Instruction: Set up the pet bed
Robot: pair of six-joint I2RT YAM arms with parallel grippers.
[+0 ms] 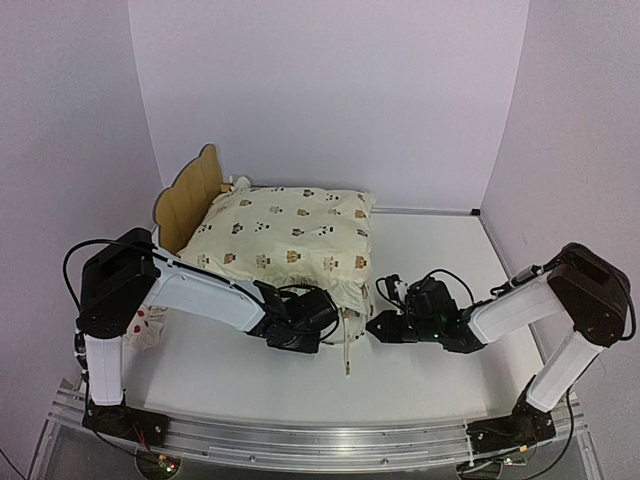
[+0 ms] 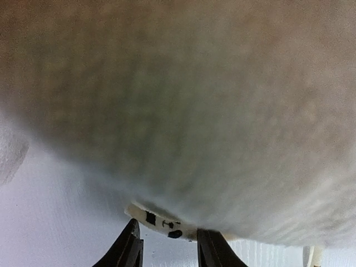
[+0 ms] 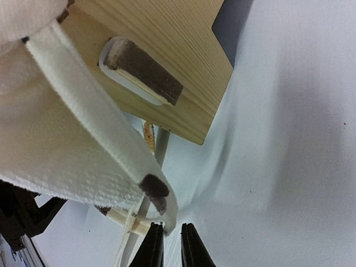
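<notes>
The pet bed (image 1: pixel 190 195) stands at the back left, its bear-ear headboard upright. A cream cushion (image 1: pixel 290 235) printed with bear faces lies on it and covers the frame. My left gripper (image 1: pixel 335 322) sits at the cushion's near edge. In the left wrist view its fingers (image 2: pixel 133 247) stand apart, and a printed ruffle edge (image 2: pixel 161 221) lies just past the tips. My right gripper (image 1: pixel 375 322) is at the near right corner. Its jaws (image 3: pixel 167 239) are almost together, with the tip of a white fabric strip (image 3: pixel 167 214) at their mouth. A plywood panel (image 3: pixel 178 67) shows above.
A small white pillow with red spots (image 1: pixel 145 325) lies on the table behind my left arm. White walls close in the back and both sides. A thin strap (image 1: pixel 347 350) hangs from the cushion toward the front. The aluminium rail (image 1: pixel 320 440) runs along the near edge.
</notes>
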